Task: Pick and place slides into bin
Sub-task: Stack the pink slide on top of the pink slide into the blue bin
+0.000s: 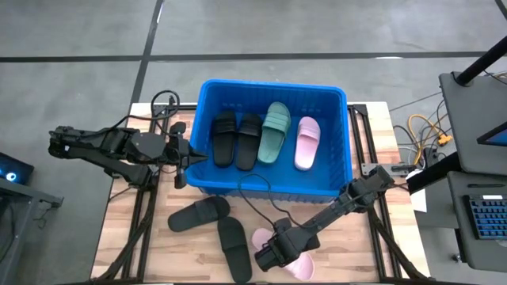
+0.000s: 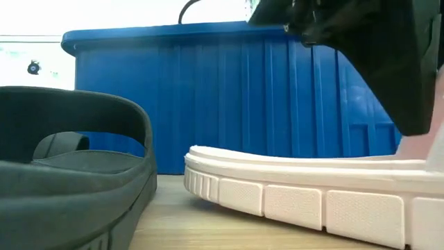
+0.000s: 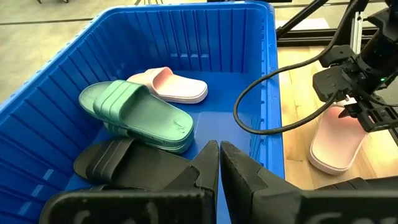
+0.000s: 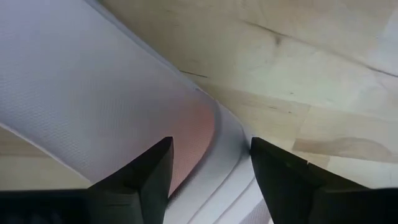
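No writing is legible anywhere. The right gripper (image 1: 279, 252), jaws apart, straddles a pink slide (image 1: 297, 265) on the near tabletop (image 1: 348, 253). The left gripper (image 1: 190, 158), jaws together, hovers at the blue bin's (image 1: 273, 188) left wall.

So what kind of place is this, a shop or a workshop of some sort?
Most likely a robotics lab or test area, not a shop. Two robot arms work at a wooden table on a bare grey floor, loose cables run to equipment beside it, and a keyboard sits on a side stand.
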{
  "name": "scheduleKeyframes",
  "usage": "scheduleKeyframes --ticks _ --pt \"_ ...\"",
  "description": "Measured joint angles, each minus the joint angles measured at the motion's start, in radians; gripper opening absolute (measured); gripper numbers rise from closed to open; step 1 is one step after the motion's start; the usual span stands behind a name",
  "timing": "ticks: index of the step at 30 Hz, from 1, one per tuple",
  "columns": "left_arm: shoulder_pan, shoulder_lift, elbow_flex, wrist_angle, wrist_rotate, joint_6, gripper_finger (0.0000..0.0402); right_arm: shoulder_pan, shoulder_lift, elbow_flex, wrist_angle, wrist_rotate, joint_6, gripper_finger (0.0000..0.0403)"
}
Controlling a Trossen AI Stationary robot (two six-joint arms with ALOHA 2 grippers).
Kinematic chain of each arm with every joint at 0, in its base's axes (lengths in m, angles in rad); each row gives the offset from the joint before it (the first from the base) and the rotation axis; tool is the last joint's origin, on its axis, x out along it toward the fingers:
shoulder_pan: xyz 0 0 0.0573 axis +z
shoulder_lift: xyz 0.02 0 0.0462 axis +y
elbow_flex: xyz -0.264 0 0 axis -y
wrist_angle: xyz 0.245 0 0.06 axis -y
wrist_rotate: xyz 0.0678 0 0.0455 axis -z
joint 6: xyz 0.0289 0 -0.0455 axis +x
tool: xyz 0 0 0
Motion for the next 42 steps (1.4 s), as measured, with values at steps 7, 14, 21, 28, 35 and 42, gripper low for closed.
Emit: scheduleKeyframes --ticks 7,14,21,28,35,42 --pt "0.000 0.000 0.000 0.000 0.000 0.000 0.0000 -0.002 0.000 -0.016 -0.001 -0.074 -0.008 0.0176" --pt "0.000 0.000 0.000 0.000 -0.001 0.000 0.0000 -0.002 -0.001 -0.031 -0.002 -0.105 -0.055 0.0114" --pt "0.000 0.000 0.000 0.000 -0.002 0.000 0.0000 -0.001 -0.001 -0.028 -0.004 -0.111 -0.132 0.0018" --pt "0.000 0.000 0.000 0.000 -0.003 0.001 0.0000 0.002 -0.014 -0.025 -0.008 -0.090 -0.260 0.0012" --pt "0.000 0.000 0.000 0.000 -0.003 0.002 0.0000 0.018 -0.024 0.073 -0.079 0.074 -0.303 0.0012" --pt "0.000 0.000 0.000 0.000 -0.003 0.004 0.0000 0.026 -0.033 0.207 -0.137 0.238 -0.367 0.0011"
